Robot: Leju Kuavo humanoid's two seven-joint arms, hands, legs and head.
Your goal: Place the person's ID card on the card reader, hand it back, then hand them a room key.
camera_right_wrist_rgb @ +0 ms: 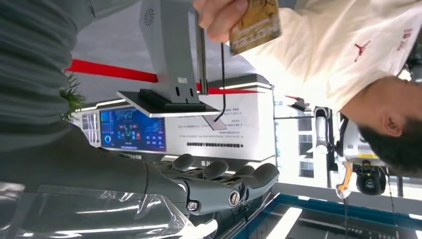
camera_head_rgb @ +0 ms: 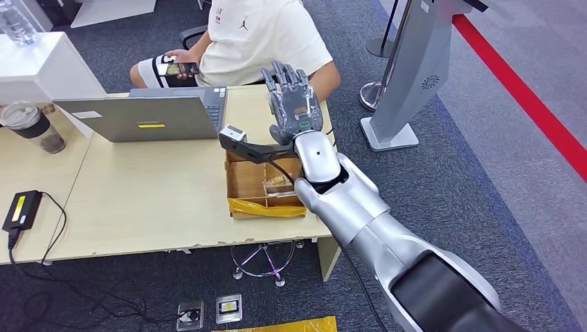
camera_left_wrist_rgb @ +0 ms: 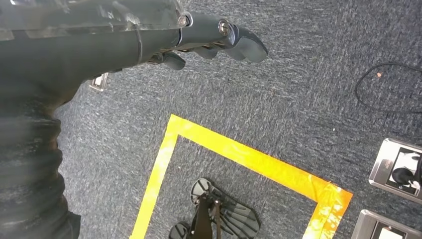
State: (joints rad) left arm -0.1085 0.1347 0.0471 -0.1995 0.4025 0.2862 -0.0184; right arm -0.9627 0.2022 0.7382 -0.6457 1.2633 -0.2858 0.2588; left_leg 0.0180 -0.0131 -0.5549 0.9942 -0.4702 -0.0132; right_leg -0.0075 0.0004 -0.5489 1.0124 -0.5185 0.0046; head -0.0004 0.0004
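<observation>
One laptop [camera_head_rgb: 149,114], one cardboard box [camera_head_rgb: 244,181], one cup [camera_head_rgb: 34,128], one card [camera_right_wrist_rgb: 255,22]

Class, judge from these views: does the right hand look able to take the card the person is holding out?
Probably yes. The right hand is raised, open and empty, toward the person, who holds the card out near it in the right wrist view. Nothing visible lies between them.
</observation>
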